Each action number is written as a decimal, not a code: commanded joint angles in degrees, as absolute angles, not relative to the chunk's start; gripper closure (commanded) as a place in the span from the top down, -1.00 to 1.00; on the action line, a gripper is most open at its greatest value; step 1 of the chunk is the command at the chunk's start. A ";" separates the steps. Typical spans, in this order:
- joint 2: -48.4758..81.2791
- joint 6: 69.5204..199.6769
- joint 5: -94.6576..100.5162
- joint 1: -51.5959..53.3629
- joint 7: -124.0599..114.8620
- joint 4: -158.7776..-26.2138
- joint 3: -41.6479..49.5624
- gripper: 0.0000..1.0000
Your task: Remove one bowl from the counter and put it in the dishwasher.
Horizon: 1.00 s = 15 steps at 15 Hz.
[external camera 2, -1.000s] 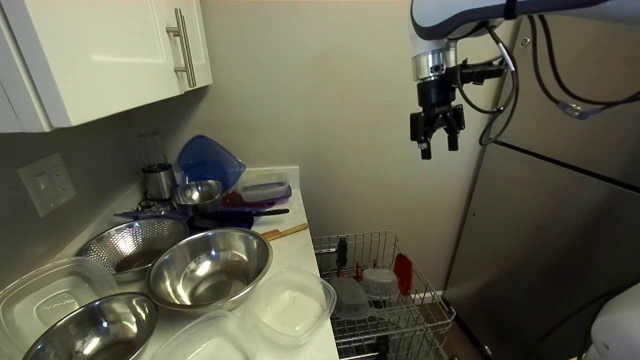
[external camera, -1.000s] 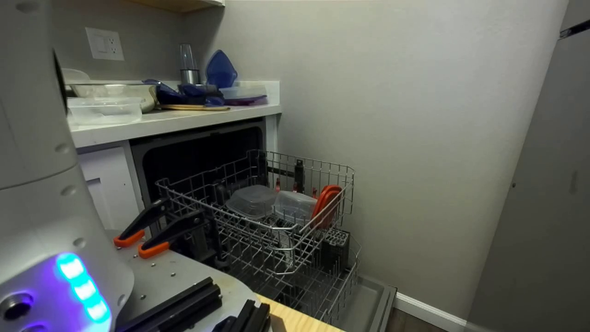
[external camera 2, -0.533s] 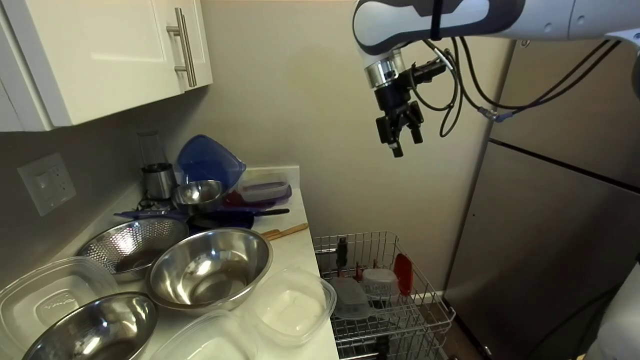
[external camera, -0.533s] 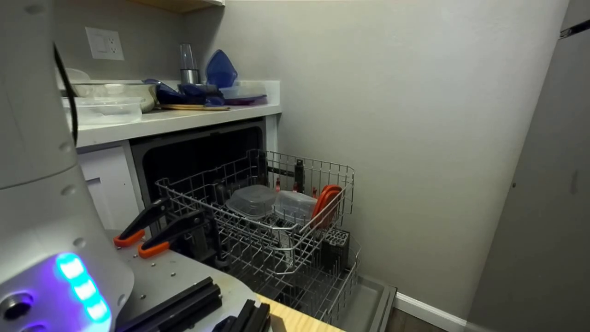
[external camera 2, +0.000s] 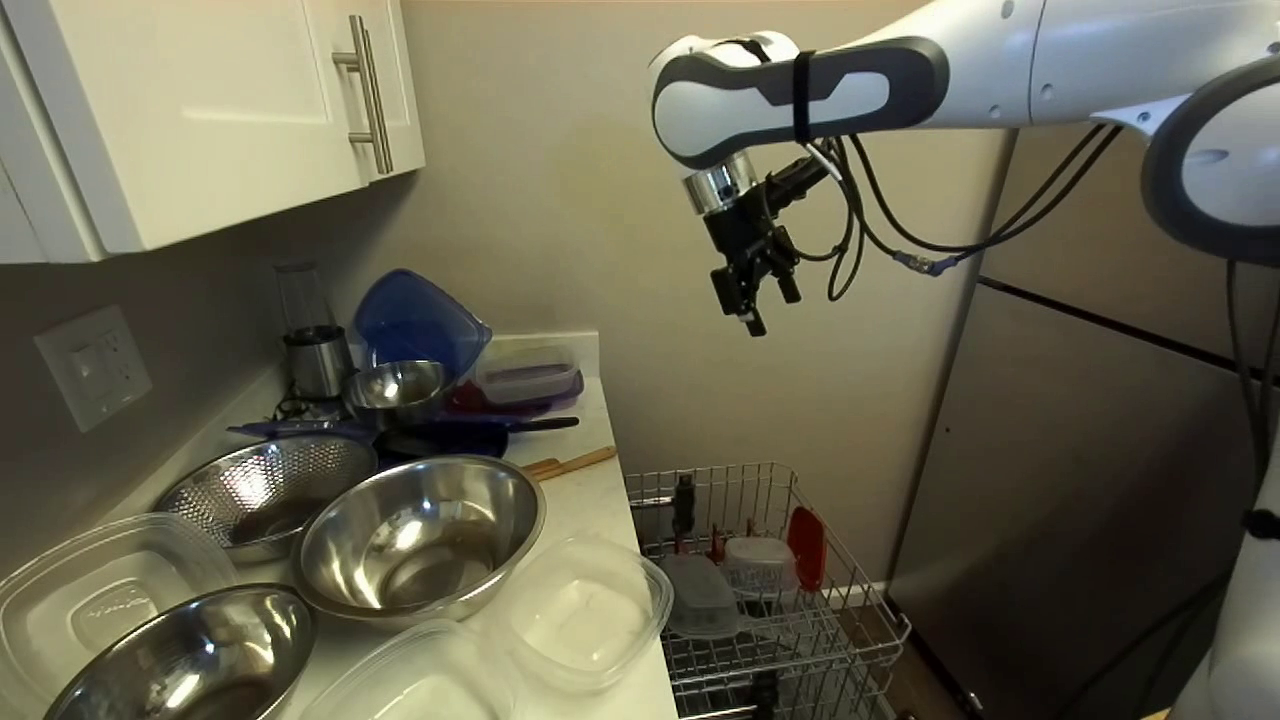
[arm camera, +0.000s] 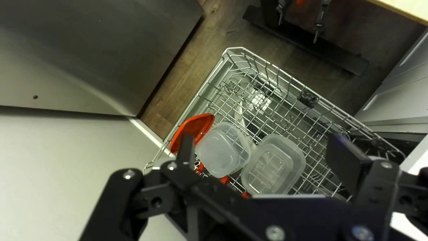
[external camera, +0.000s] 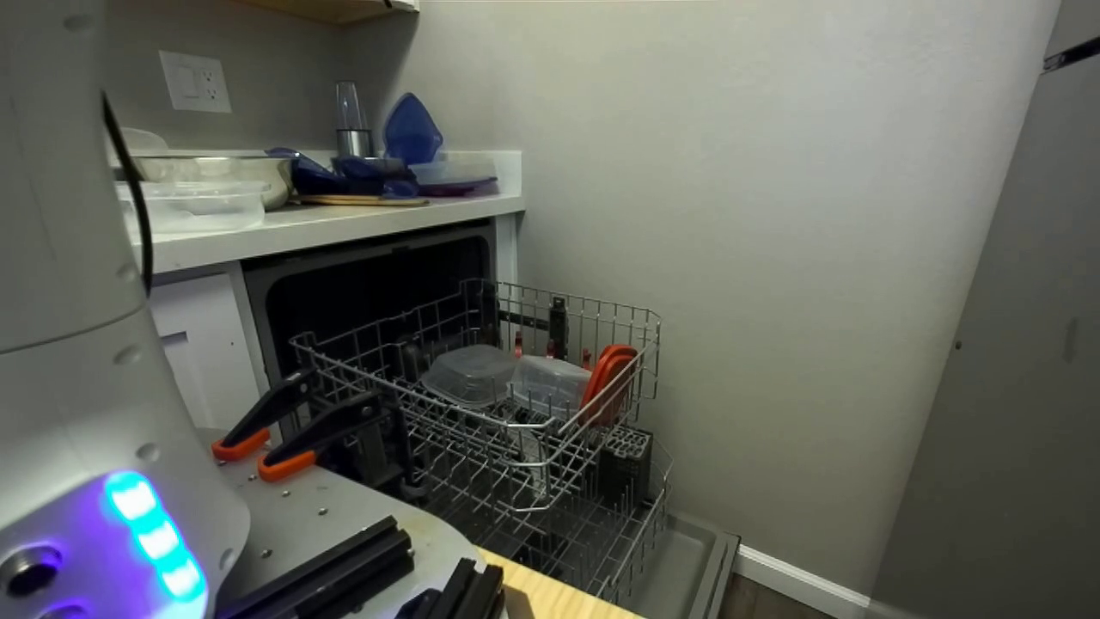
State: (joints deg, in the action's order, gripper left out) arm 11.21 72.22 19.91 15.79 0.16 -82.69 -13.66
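"So, what is the status?"

"In an exterior view, the gripper (external camera 2: 773, 312) hangs tilted, well apart from the counter (external camera 2: 580, 505). Its fingers are spread, holding nothing. Candidate bowls, a stainless-steel mixing bowl (external camera 2: 420, 540) and a smaller steel bowl (external camera 2: 195, 660) among them, rest on this white surface; the task does not specify which applies."

"State the hazards."

"A low approach risks sweeping the clear plastic container (external camera 2: 585, 615) off the counter edge. A shallow grip on a smooth steel rim risks slip. The wall cabinet (external camera 2: 210, 110) may limit overhead clearance."

"Now the receiving side."

"In an exterior view, the dishwasher (external camera: 378, 284) stands open under the counter, its wire upper rack (external camera: 530, 425) extended. A wide bowl may catch on the rack rim. A grey wall (external camera: 773, 258) and white baseboard (external camera: 803, 583) adjoin."

"And the wrist view?"

"Clear plastic tubs (arm camera: 272, 164) and orange-red lids (arm camera: 194, 129) occupy part of the rack, below the parted fingers. A bowl released too high may displace them. Wood-look flooring (arm camera: 182, 87) shows beside the rack."
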 commanded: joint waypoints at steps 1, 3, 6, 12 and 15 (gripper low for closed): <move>14.95 71.46 26.08 18.42 -4.90 -79.77 -13.29 1.00; 14.53 71.93 24.72 18.13 -3.66 -80.69 -13.16 1.00; 15.98 71.85 26.10 19.04 -4.95 -79.38 -12.99 1.00; 15.97 71.86 26.12 18.99 -4.96 -79.06 -12.83 1.00; 15.97 71.85 26.12 18.99 -4.96 -79.06 -12.82 1.00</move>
